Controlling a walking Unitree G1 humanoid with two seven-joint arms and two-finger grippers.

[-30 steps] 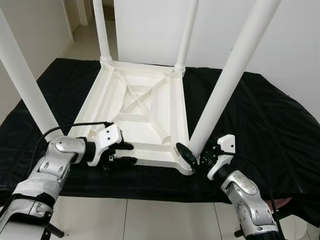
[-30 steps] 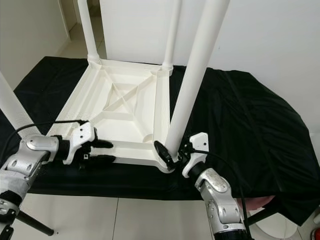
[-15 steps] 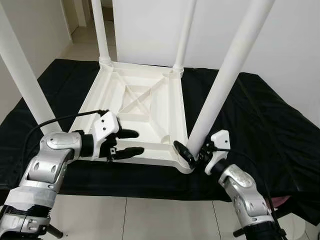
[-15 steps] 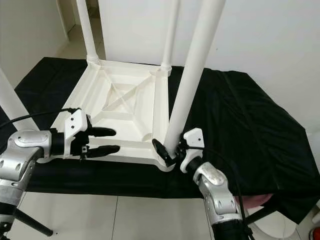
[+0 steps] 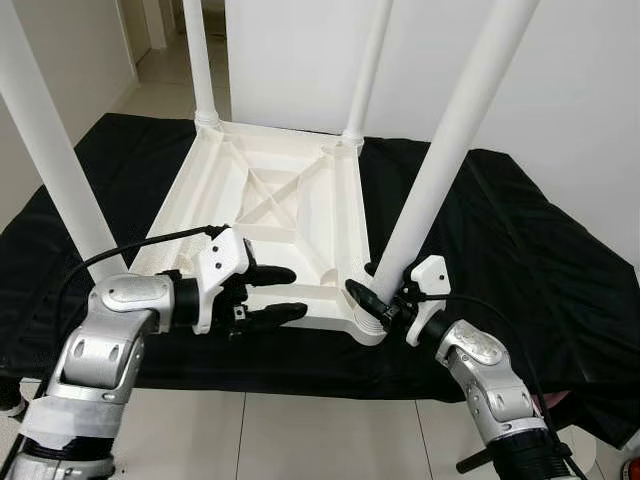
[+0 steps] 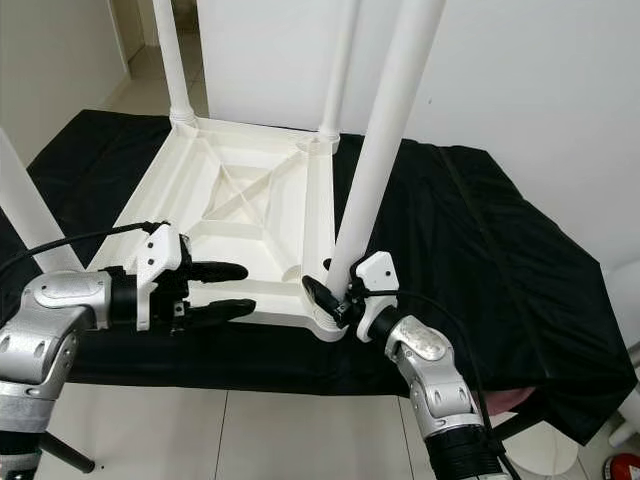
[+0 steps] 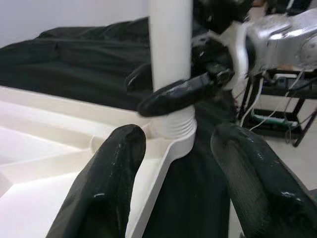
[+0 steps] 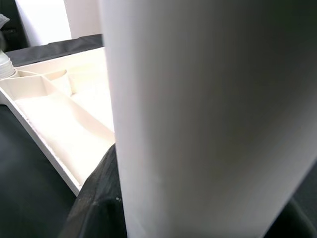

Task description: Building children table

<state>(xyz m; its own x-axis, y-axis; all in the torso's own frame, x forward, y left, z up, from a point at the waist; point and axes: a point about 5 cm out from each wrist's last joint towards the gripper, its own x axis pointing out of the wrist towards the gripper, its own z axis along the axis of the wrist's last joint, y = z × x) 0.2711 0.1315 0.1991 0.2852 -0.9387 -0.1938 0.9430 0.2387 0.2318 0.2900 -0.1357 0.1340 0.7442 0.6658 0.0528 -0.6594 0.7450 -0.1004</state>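
Looking at the state of play, the build is judged to be nearly finished. The white tabletop (image 5: pixel 270 220) is laid upside down on a black cloth (image 5: pixel 520 240), and four white legs are counted standing up from its four corners, one leg per corner. Two are seen at the far corners, one at the near corner on the robot's left (image 5: pixel 50 150), and one at the near corner on the robot's right (image 5: pixel 450 150). None is left lying loose on the cloth near the tabletop, so what probably remains is a last tightening and then flipping the thing upright.

The near-right leg is gripped low down, right at its threaded collar on the tabletop, by the right gripper (image 5: pixel 372 300); its black fingers are closed around the leg's base, as is confirmed in the left wrist view, where one finger (image 7: pixel 183 94) is wrapped across the white post. Whether that leg is fully screwed home can't be told.

The left gripper (image 5: pixel 272 294) is held at the tabletop's near edge, between the two near legs, fingers spread apart with nothing between them, pointed toward the gripped leg.

Also counted: one tabletop, one cloth, two grippers.
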